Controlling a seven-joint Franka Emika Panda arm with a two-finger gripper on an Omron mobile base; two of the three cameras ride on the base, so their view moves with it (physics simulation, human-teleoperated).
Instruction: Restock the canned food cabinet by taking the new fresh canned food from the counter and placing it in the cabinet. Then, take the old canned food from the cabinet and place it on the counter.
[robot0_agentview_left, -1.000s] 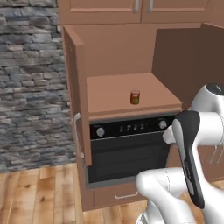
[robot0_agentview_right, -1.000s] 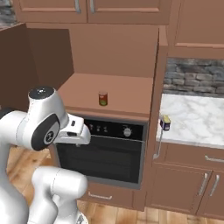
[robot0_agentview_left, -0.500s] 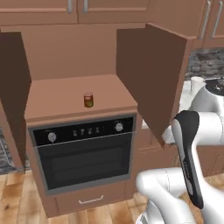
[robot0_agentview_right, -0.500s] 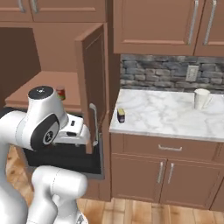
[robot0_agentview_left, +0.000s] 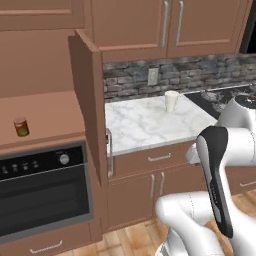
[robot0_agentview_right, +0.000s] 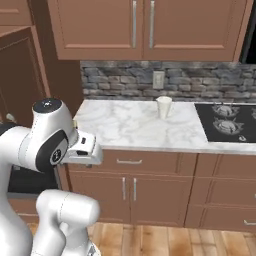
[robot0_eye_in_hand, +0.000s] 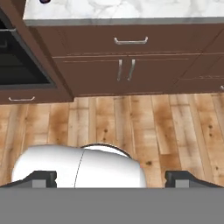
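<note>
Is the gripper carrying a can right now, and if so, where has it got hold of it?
Nothing is held. In the hand view the gripper is open, with floor and the robot's own body between its fingertips. The red can sits on the cabinet shelf.

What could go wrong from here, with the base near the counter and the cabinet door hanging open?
The open cabinet door juts out beside the counter; the arm could clip it when swinging across. The white cup stands mid-counter and might be knocked during a reach. The red can stands alone on the cabinet shelf, likely easy to tip.
</note>
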